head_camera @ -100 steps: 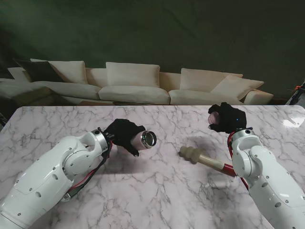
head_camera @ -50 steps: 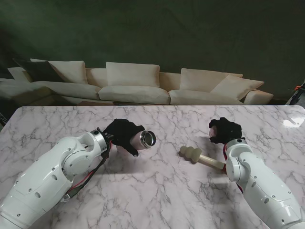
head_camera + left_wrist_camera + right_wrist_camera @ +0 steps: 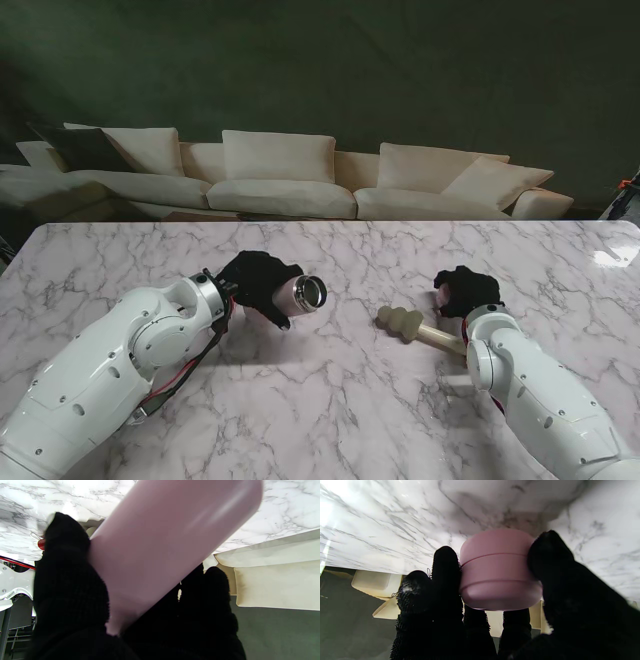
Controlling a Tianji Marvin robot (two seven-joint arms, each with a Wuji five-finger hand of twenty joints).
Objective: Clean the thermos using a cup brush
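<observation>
The worktop (image 3: 330,400) is white marble with grey lines. Behind it is a long cream sofa (image 3: 290,175) and a dark green wall (image 3: 330,70).

The left hand (image 3: 262,283) wears a black glove. It is up off the worktop, left of the middle. Its fingers (image 3: 67,580) are wrapped tight around a pink thermos (image 3: 300,292). The thermos lies on its side in the hand, and its open mouth points to the right. I cannot see anything inside it.

The right hand (image 3: 466,292) also wears a black glove and is on the right side. Its fingers (image 3: 446,575) are closed around a round pink lid (image 3: 498,570). The lid is close to the worktop.

The cup brush (image 3: 420,329) lies flat on the worktop between the two hands. Its cream sponge head points left, toward the thermos. Its handle end goes under the right arm. No hand holds it.
</observation>
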